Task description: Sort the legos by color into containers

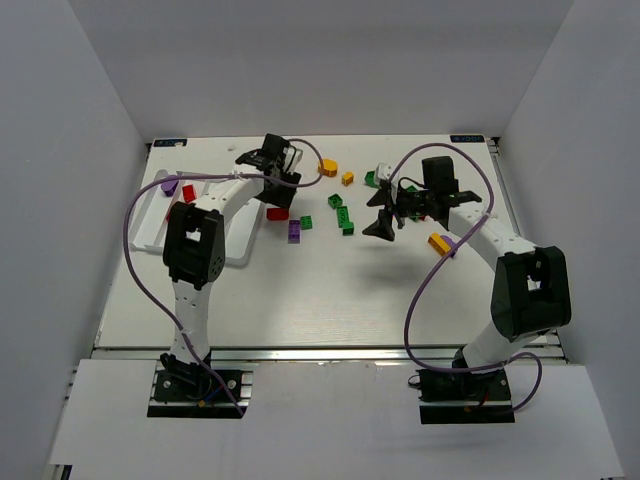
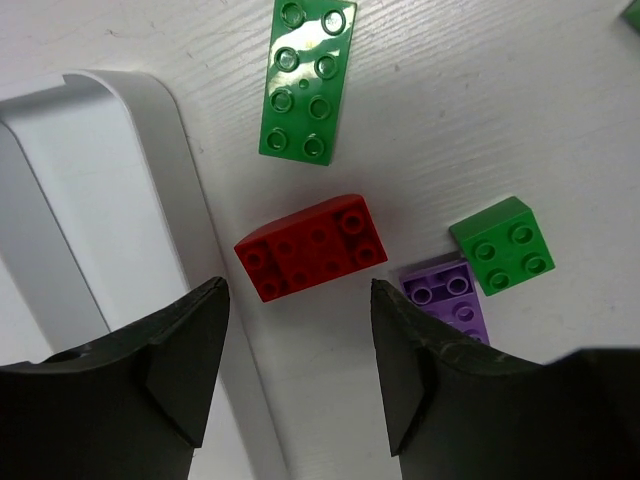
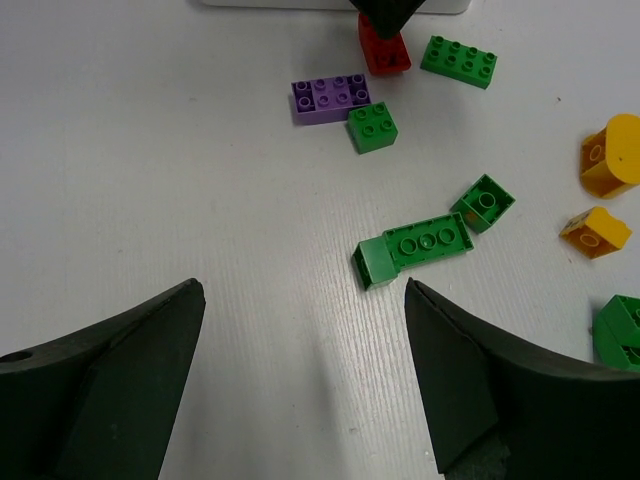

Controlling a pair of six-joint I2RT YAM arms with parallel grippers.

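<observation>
My left gripper (image 1: 276, 188) (image 2: 298, 290) is open and empty, hovering just short of a red brick (image 2: 312, 247) (image 1: 277, 213) that lies beside the right rim of the white tray (image 2: 100, 200) (image 1: 150, 215). A purple brick (image 2: 447, 297), a small green brick (image 2: 503, 244) and a long green brick (image 2: 307, 78) lie close by. My right gripper (image 1: 382, 215) (image 3: 303, 295) is open and empty above bare table, with a long green brick (image 3: 415, 247) just ahead of its right finger. The tray holds a red brick (image 1: 187, 192) and a purple brick (image 1: 170, 185).
More loose bricks lie mid-table: green ones (image 1: 335, 201) (image 1: 371, 179), orange ones (image 1: 328, 167) (image 1: 348, 178), and one orange (image 1: 437, 241) beside the right arm. The right wrist view shows two orange bricks (image 3: 612, 155) (image 3: 595, 231) and a small green one (image 3: 484, 202).
</observation>
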